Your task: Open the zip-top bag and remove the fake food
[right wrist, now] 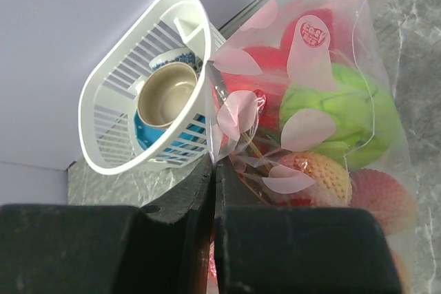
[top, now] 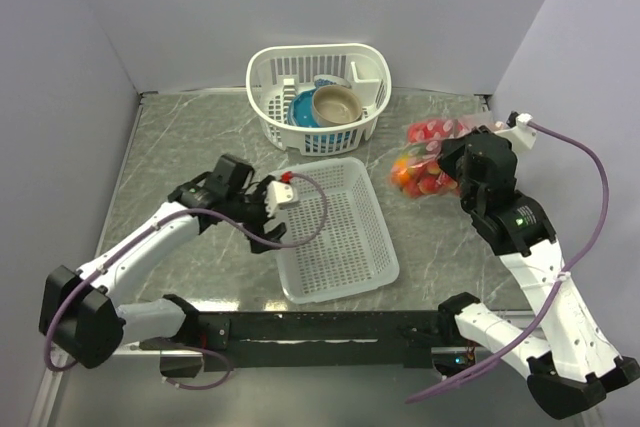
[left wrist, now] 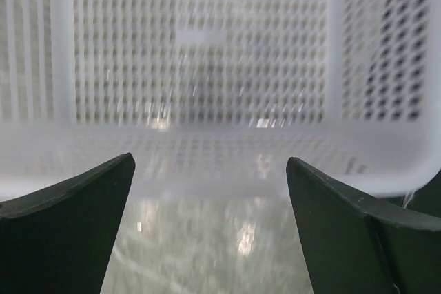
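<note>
The zip-top bag (top: 428, 152) is a clear pouch with pink petal prints, at the right of the table. Inside it shows the fake food (top: 415, 175): red and orange pieces. In the right wrist view the zip-top bag (right wrist: 303, 53) holds a green ball-like piece of fake food (right wrist: 348, 115), red pieces and a dotted strawberry-like one. My right gripper (right wrist: 215, 163) is shut on a crumpled edge of the bag; the right gripper (top: 452, 165) sits at the bag's right side. My left gripper (top: 274, 213) stands open with nothing between its fingers, at the left rim of the mesh basket (top: 345, 242).
A white slatted basket (top: 268, 82) at the back holds a tan bowl (top: 335, 104) and a blue bowl (top: 301, 112). The mesh basket's near rim (left wrist: 207, 149) fills the left wrist view just ahead of the left gripper (left wrist: 210, 158). Grey walls close the table's left, back and right.
</note>
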